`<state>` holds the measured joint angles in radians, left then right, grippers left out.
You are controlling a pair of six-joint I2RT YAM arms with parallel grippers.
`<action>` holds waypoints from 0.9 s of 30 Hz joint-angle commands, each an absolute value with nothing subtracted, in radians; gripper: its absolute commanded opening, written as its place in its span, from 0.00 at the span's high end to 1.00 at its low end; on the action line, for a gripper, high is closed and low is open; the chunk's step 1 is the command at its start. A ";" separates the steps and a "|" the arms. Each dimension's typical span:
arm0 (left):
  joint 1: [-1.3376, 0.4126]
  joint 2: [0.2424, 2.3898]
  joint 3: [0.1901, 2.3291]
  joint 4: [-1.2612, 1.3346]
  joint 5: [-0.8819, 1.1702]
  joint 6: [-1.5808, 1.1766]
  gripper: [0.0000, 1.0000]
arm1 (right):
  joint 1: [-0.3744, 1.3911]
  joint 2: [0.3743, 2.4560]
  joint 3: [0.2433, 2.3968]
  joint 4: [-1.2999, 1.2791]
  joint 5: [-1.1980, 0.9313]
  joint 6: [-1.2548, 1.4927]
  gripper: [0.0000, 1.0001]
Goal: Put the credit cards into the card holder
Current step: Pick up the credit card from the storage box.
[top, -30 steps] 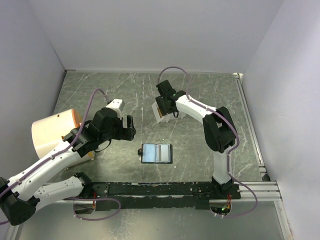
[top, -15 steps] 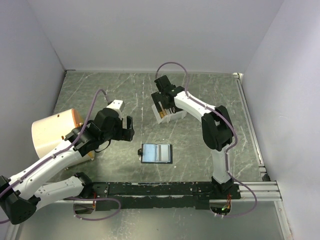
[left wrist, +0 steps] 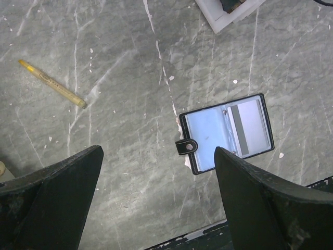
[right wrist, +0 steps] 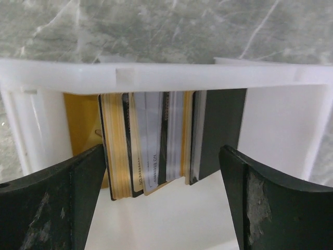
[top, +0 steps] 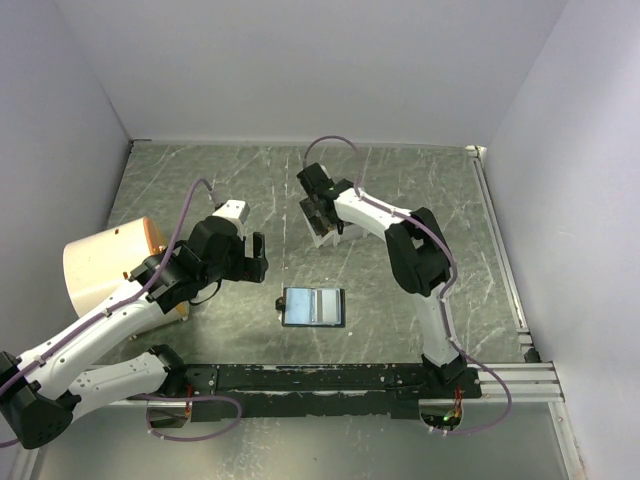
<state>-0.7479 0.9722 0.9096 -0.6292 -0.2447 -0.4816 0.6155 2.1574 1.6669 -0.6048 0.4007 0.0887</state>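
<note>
Several thin rectangular credit cards [right wrist: 151, 140], gold-tan, pale silver and dark, stand on edge, packed side by side in a white rectangular plastic box [right wrist: 156, 75]; their print is too small to read. The right claw [right wrist: 161, 156] is spread wide and grips nothing. Its 2 dark fingers flank the stack, and whether either touches a card cannot be told. From above, this claw [top: 322, 215] covers most of the box, hiding the cards. A small black bi-fold card holder [left wrist: 226, 133] lies open on the grey marbled surface [left wrist: 130, 62], well apart from the box, pale blue-grey inside up. Its right half shows a grey band, card or lining unclear. The left claw [left wrist: 158, 156] hangs wide and empty. A thin yellow pen [left wrist: 52, 83] lies nearby, and a peach cylinder [top: 105, 262] is partly hidden behind the left arm.
</note>
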 commanded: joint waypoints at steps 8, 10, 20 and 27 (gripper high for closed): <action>-0.743 0.946 0.932 -0.645 -0.275 -0.483 0.00 | 0.657 2.172 1.700 -0.608 0.751 0.085 0.19; -0.744 0.946 0.933 -0.647 -0.273 -0.484 0.00 | 0.654 2.174 1.692 -0.596 0.764 0.071 0.21; -0.744 0.941 0.930 -0.649 -0.282 -0.493 0.00 | 0.644 2.178 1.679 -0.575 0.781 0.055 0.45; -0.743 0.940 0.930 -0.649 -0.287 -0.495 0.00 | 0.639 2.185 1.680 -0.574 0.802 0.049 0.62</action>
<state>-0.7479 0.9527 0.9096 -0.6353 -0.2619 -0.4873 0.6498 2.1868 1.6878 -0.5884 0.7506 0.0620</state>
